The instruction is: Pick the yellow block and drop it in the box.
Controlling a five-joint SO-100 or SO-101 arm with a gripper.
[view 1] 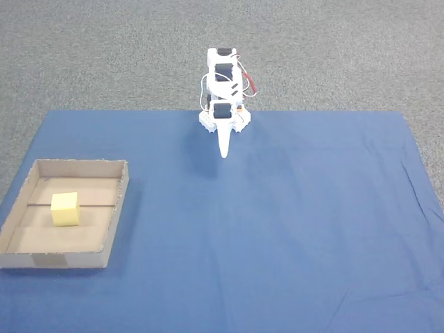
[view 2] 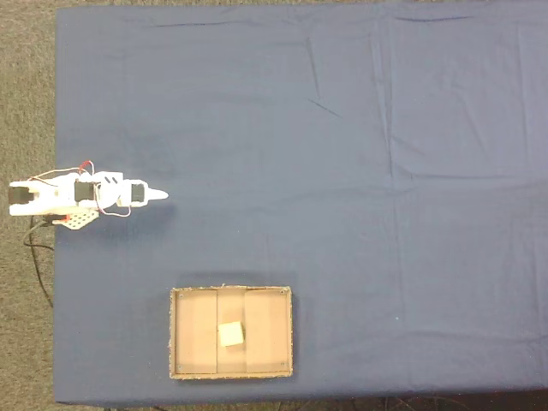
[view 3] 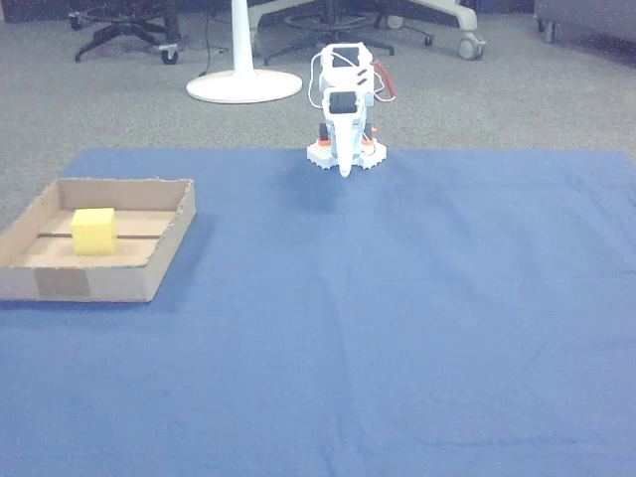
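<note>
In a fixed view the box (view 1: 114, 208) is sitting at the near left of the blue cloth (view 1: 291, 229), and the yellow block (view 1: 65, 209) is lying inside it, on the floor seam, a bit left of centre, touching no wall. A tape patch (view 1: 50, 261) is showing on the box's near wall. Right of that, at the cloth's far edge near the middle, the white arm (view 1: 223, 76) is sitting folded over its base, with the gripper (view 1: 224, 149) pointing down toward the cloth, holding nothing; the fingers are reading as one narrow point, pressed together. Grey carpet (view 1: 104, 55) is lying beyond the cloth.

In the fixed view from above, the arm (view 2: 77, 195) is at the left edge, the gripper (view 2: 159, 196) pointing right with its tip closed and empty, well apart from the box (view 2: 181, 334), which is lying toward the bottom with the block (view 2: 230, 334) near its middle.

In the other view the box (view 3: 169, 238) is at left with the block (view 3: 93, 231) inside, the gripper (view 3: 345, 169) at far centre, and a white stand base (view 3: 244, 85) and chair legs (view 3: 119, 30) on the carpet behind.
</note>
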